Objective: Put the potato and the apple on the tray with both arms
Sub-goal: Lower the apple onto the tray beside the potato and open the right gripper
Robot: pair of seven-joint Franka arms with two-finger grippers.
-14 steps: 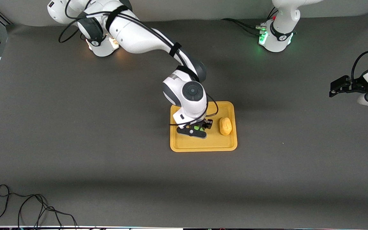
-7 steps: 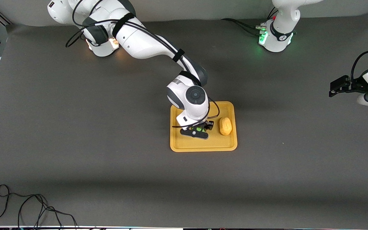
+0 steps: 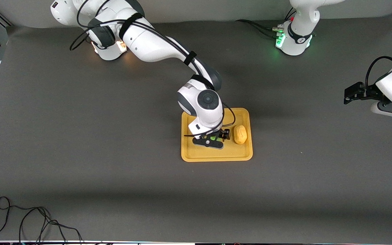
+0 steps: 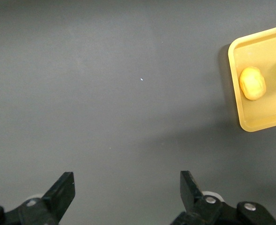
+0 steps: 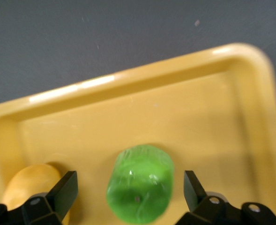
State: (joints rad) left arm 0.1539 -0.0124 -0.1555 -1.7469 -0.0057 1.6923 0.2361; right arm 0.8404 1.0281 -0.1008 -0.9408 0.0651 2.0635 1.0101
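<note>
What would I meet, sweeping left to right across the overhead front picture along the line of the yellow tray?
Bare table → tray edge → right gripper, open over the apple → potato → bare table → left gripper, open, waiting over the table at the left arm's end.

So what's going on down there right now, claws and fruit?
Right claw open, low over the tray, fingers apart from the apple lying on it. Potato on tray beside it. Left claw open, waiting over bare table. Nothing in the way.
</note>
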